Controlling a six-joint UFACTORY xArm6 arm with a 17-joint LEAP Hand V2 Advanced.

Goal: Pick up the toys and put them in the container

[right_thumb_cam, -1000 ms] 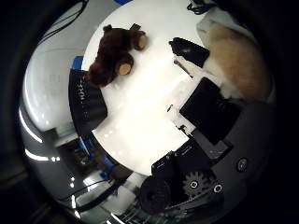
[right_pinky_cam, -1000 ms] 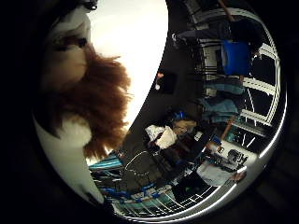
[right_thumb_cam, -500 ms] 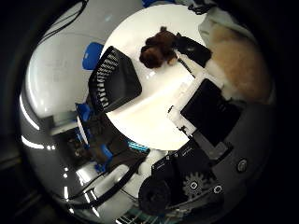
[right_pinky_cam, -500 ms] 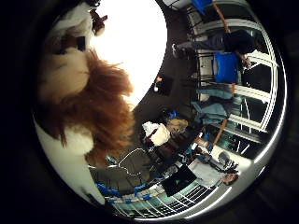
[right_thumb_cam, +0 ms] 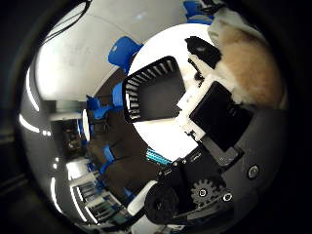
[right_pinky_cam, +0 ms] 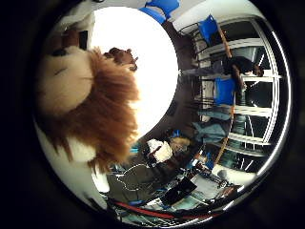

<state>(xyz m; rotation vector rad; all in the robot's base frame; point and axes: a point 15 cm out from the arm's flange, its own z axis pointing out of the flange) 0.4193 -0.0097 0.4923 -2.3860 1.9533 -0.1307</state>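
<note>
A plush lion (right_pinky_cam: pixel 81 100) with a tan face and a brown mane fills much of the little finger side palm view, close against the palm. Its tan fur (right_thumb_cam: pixel 249 63) also shows in the thumb side palm view, beside my black and white fingers (right_thumb_cam: pixel 202 49). My hand (right_thumb_cam: pixel 210 112) is curled on the lion and holds it above the white round table (right_pinky_cam: pixel 152 43). A dark brown plush toy (right_pinky_cam: pixel 122 57) lies on the table away from the hand. A black slatted container (right_thumb_cam: pixel 151 86) stands on the table (right_thumb_cam: pixel 171 136) below the hand.
Blue chairs (right_thumb_cam: pixel 124 51) stand around the table's far edge, and more (right_pinky_cam: pixel 214 29) stand by the windows. Dark floor and cluttered furniture fill the room beyond the table's edge.
Both pictures have shifted, so the camera has moved over the table with the lion still held. The black container has come nearer the middle of the thumb side view and the brown toy has left it.
</note>
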